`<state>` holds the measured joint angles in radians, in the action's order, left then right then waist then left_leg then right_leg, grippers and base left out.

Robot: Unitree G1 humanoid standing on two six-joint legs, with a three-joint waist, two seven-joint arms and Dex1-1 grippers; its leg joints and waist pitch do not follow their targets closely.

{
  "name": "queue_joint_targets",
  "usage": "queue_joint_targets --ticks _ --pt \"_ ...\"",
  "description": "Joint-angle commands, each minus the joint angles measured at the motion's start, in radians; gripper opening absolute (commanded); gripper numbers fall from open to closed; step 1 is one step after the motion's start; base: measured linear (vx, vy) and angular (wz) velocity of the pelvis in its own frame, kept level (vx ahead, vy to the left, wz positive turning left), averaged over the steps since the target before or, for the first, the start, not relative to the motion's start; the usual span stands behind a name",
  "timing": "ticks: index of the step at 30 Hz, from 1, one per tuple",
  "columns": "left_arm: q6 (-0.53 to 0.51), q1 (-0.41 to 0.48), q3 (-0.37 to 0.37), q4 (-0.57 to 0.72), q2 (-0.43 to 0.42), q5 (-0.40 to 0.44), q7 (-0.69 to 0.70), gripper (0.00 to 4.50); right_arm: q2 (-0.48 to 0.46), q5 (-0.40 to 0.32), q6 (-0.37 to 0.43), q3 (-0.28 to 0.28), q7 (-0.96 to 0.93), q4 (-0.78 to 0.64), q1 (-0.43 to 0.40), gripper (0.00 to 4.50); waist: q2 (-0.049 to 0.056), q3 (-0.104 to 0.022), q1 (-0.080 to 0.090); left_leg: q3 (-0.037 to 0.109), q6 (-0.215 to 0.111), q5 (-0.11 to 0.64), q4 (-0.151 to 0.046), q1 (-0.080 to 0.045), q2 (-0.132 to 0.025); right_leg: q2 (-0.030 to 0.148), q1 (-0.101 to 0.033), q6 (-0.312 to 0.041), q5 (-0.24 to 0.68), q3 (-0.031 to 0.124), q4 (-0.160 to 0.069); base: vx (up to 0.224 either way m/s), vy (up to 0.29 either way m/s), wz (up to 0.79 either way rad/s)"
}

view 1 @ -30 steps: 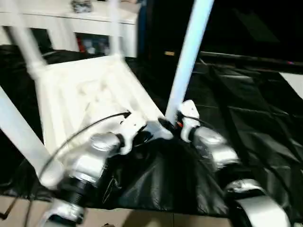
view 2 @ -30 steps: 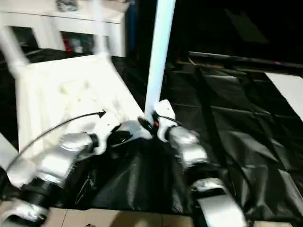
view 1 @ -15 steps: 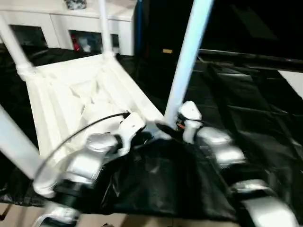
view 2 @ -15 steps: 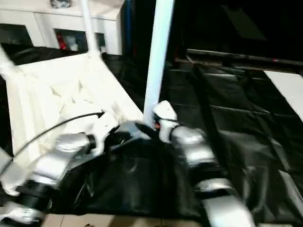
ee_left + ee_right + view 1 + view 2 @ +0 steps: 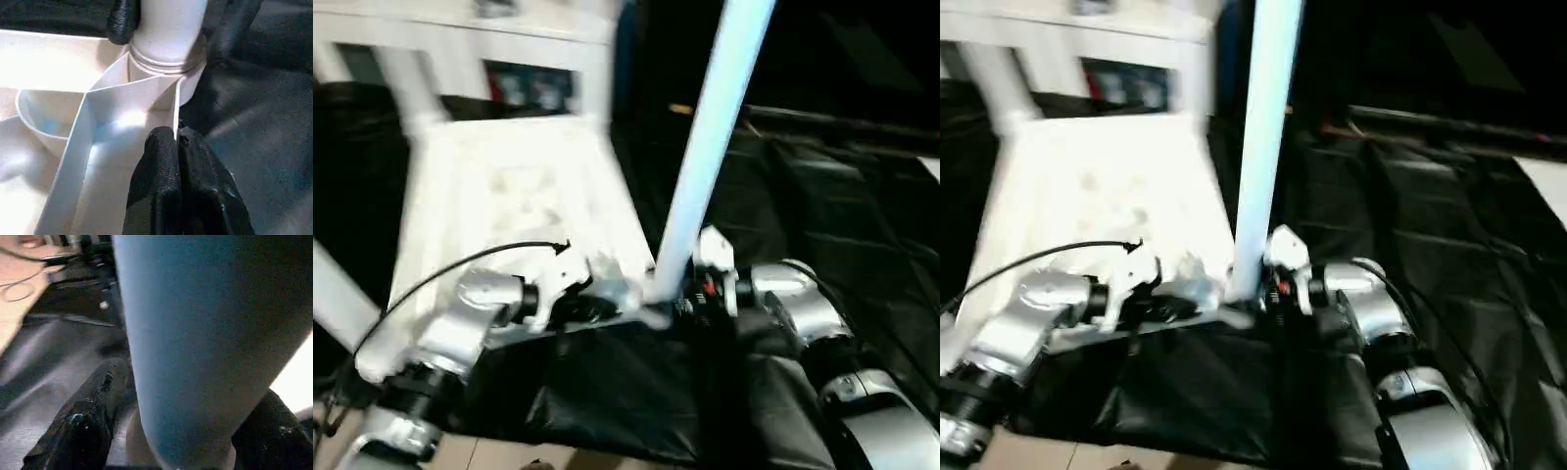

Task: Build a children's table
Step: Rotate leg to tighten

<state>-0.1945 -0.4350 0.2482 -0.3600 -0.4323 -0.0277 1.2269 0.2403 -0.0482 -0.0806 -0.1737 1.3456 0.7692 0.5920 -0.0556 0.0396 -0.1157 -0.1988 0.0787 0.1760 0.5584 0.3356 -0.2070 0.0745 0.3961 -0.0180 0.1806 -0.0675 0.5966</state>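
the children's table's white tabletop lies underside up in the left half of the head frames, on black sheeting that covers the floor. one tube leg rises from its near right corner socket up through the top centre of the frame. another leg slants across the lower left, and one more stands at the upper left corner. the right end effector has its two black fingers closed on either side of the upright leg's base. the left end effector pinches a thin rib of the tabletop just beside that socket. a white cabinet runs along the top left behind the tabletop.
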Motion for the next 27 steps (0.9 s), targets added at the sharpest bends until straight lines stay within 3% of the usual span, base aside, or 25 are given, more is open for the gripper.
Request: queue_joint_targets --ticks 1,4,9,13,15,19,21,23,24,25,26,27 --pt "0.023 -0.051 0.020 -0.047 0.016 0.024 -0.033 0.00 -0.035 0.051 0.038 -0.162 0.143 0.013 -0.051 2.84 0.006 -0.037 -0.001 0.019 -0.008 0.365 -0.068 -0.012 -0.036 0.071 -0.025 -0.156 0.430 0.047 -0.085 0.000 0.000 0.00" --pt "0.035 -0.065 0.022 -0.070 0.003 0.027 -0.013 0.00 -0.030 0.062 0.046 -0.177 0.174 0.007 -0.056 2.73 0.004 -0.037 -0.001 0.021 -0.005 0.364 -0.070 -0.012 -0.036 0.075 -0.025 -0.137 0.467 0.048 -0.089 0.000 0.000 0.00" --pt "0.052 -0.077 0.021 -0.097 -0.005 0.023 -0.007 0.00 -0.030 0.061 0.055 -0.186 0.187 -0.004 -0.061 2.47 -0.001 -0.039 -0.004 0.022 -0.007 0.334 -0.070 -0.009 -0.038 0.077 -0.026 -0.135 0.455 0.049 -0.086 0.000 0.000 0.00" --pt "0.039 -0.061 0.000 -0.082 0.010 0.020 -0.068 0.00 -0.070 0.051 0.030 -0.142 0.087 0.025 -0.054 2.12 0.000 -0.040 -0.003 0.022 -0.004 0.332 -0.071 -0.008 -0.038 0.076 -0.026 -0.146 0.429 0.049 -0.083 0.000 0.000 0.00" --pt "0.023 -0.057 -0.015 -0.072 0.022 0.016 -0.104 0.00 -0.092 0.046 0.028 -0.115 0.014 0.041 -0.049 2.09 0.001 -0.038 0.000 0.024 0.003 0.345 -0.072 -0.009 -0.037 0.078 -0.025 -0.141 0.458 0.049 -0.085 0.000 0.000 0.00" --pt "-0.014 -0.039 -0.042 -0.036 0.047 0.021 -0.191 0.00 -0.143 0.053 0.018 -0.058 -0.203 0.089 -0.034 1.99 0.001 -0.030 0.017 0.037 0.025 0.426 -0.073 -0.014 -0.031 0.083 -0.016 -0.080 0.646 0.039 -0.109 -0.027 0.000 -0.03" --pt "-0.068 -0.010 -0.053 0.018 0.075 0.038 -0.266 0.00 -0.190 0.061 0.025 -0.009 -0.403 0.130 -0.021 1.97 0.001 -0.028 0.035 0.046 0.038 0.462 -0.076 -0.012 -0.030 0.084 -0.016 -0.052 0.703 0.028 -0.119 -0.067 0.015 -0.17" --pt "-0.110 0.014 -0.056 0.062 0.101 0.050 -0.316 0.00 -0.224 0.057 0.032 0.021 -0.521 0.151 -0.015 1.96 0.008 -0.027 0.052 0.058 0.049 0.514 -0.077 -0.011 -0.028 0.085 -0.021 -0.025 0.748 0.008 -0.131 -0.070 0.029 -0.22" --pt "-0.126 0.023 -0.056 0.080 0.112 0.054 -0.333 0.00 -0.236 0.054 0.034 0.032 -0.558 0.157 -0.014 1.95 0.012 -0.027 0.069 0.067 0.047 0.556 -0.082 -0.007 -0.030 0.083 -0.034 -0.024 0.721 -0.014 -0.139 -0.066 0.050 -0.23" --pt "-0.151 0.035 -0.059 0.102 0.134 0.065 -0.370 0.00 -0.255 0.051 0.041 0.048 -0.623 0.167 -0.011 1.95 0.023 -0.022 0.080 0.076 0.048 0.633 -0.093 -0.011 -0.039 0.076 -0.043 -0.027 0.676 -0.037 -0.147 -0.066 0.050 -0.23" --pt "-0.175 0.046 -0.060 0.125 0.160 0.077 -0.409 0.00 -0.276 0.047 0.051 0.063 -0.684 0.179 -0.008 1.95 0.032 -0.019 0.092 0.087 0.056 0.709 -0.111 -0.006 -0.051 0.070 -0.059 -0.043 0.588 -0.050 -0.132 -0.060 0.052 -0.19" --pt "-0.188 0.051 -0.060 0.137 0.176 0.085 -0.434 0.00 -0.288 0.044 0.057 0.072 -0.721 0.187 -0.005 1.95 0.033 -0.015 0.096 0.091 0.056 0.754 -0.124 -0.002 -0.057 0.064 -0.067 -0.047 0.551 -0.056 -0.123 -0.077 0.029 -0.09"
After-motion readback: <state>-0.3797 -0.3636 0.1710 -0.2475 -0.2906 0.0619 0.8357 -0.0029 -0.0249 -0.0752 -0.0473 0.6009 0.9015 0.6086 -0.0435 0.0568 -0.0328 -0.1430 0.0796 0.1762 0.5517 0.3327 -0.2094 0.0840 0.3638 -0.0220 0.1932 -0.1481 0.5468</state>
